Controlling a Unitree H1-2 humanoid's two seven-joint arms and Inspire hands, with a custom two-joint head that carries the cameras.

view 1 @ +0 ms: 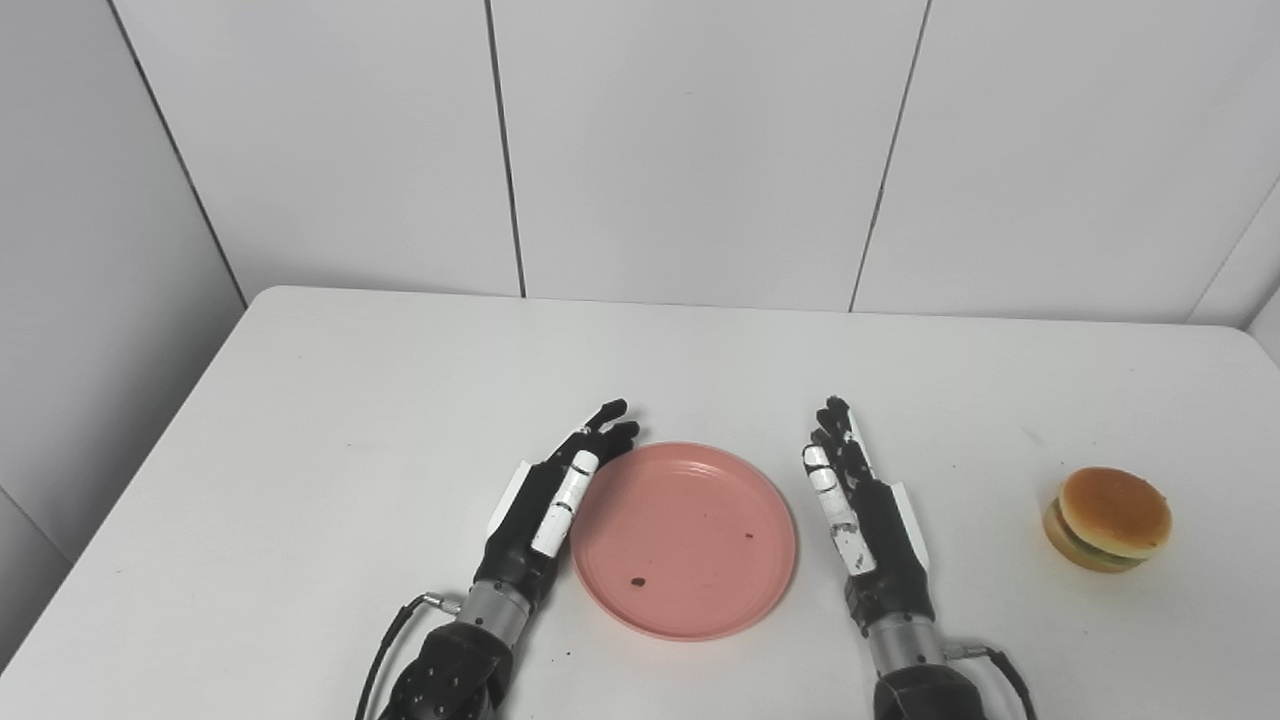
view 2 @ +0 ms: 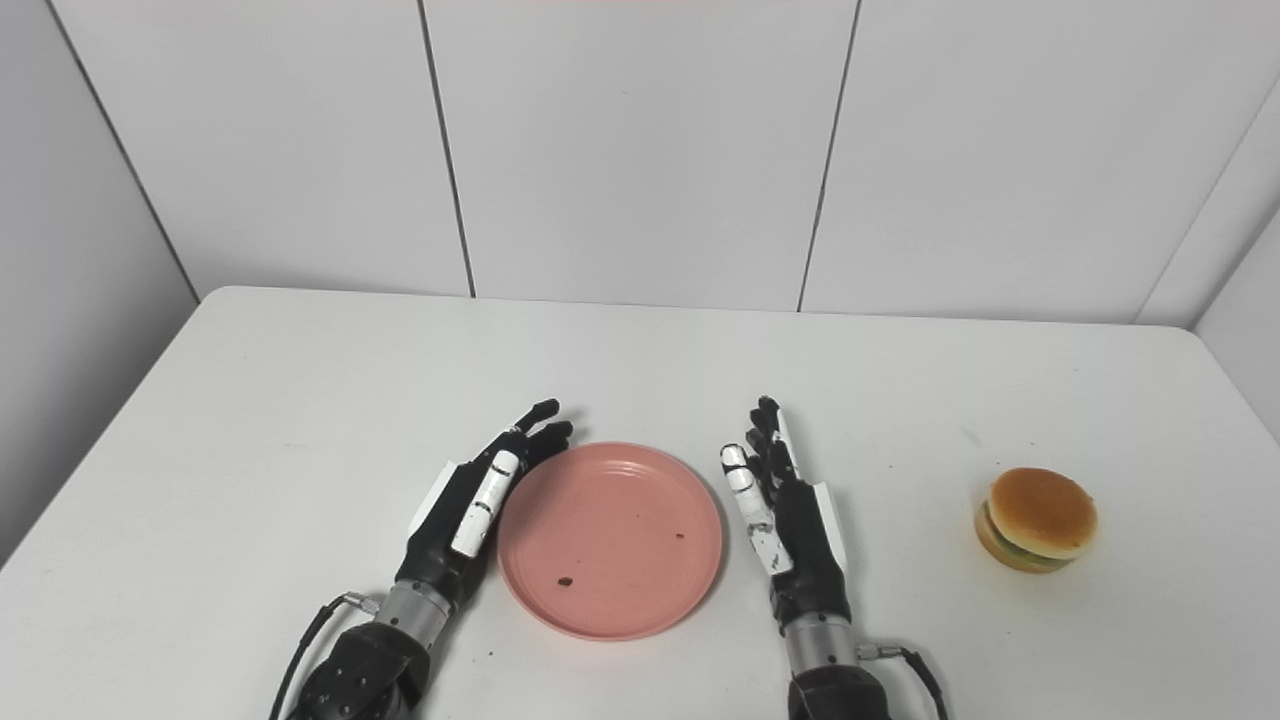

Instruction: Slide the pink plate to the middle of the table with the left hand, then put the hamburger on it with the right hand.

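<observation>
The pink plate [view 1: 685, 540] lies flat on the white table [view 1: 400, 400], near the front edge between my two hands; two dark crumbs sit on it and nothing else. My left hand [view 1: 555, 500] is open, fingers stretched forward, its side against the plate's left rim. Just right of the plate, not touching it, my right hand [view 1: 862, 515] is open and holds nothing. The hamburger [view 1: 1108, 519], tan bun with a green layer, rests on the table far to the right, well away from the right hand.
White panelled walls [view 1: 690, 150] close in the table at the back and on the left. The table's right rear corner [view 1: 1245, 335] lies beyond the hamburger.
</observation>
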